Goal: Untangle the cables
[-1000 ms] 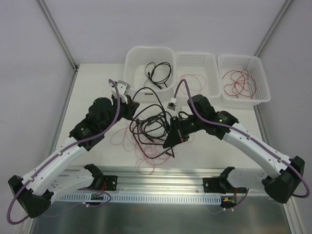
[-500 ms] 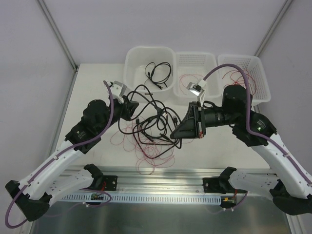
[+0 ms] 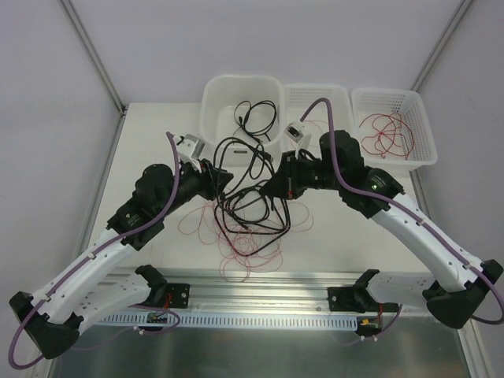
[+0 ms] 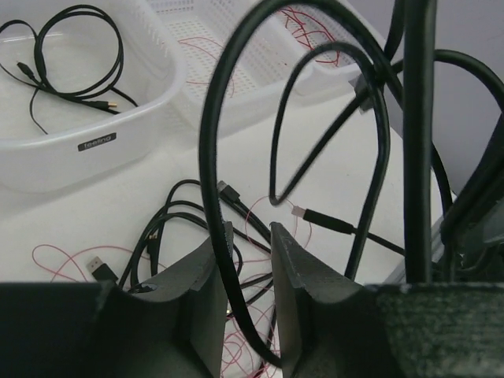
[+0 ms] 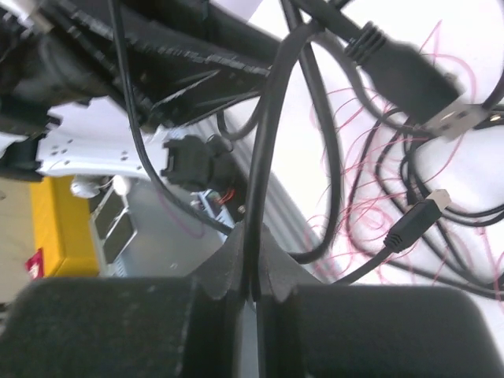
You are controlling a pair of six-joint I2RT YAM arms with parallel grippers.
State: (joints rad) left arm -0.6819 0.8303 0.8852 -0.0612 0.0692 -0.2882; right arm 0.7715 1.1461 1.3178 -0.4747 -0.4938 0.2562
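Two arms are meeting over the middle of the white desk (image 3: 150, 134), right on top of the tangle. Thick black cables with small plug ends (image 3: 246, 211) are lying heaped mid-desk, some loops arching up off the surface. Thin red wires in loose loops (image 3: 236, 250) are spreading beneath them toward the near edge.

The right gripper (image 5: 252, 240) is pinching one black cable hard, fingers pressed together on it, the strand running up out of the tips. The left gripper (image 4: 250, 232) is standing narrowly parted. A black loop is passing through the gap and resting against one finger (image 4: 206, 291), not squeezed.

Along the far edge, three containers are sitting in a row. A smooth white plastic tub (image 3: 242, 79) is holding a coiled black lead (image 3: 256, 118). A white perforated basket (image 3: 315, 88) beside it is carrying a red strand (image 3: 313, 126). A second perforated basket (image 3: 383, 92), toward the far right corner, is holding more red loops (image 3: 386, 130).
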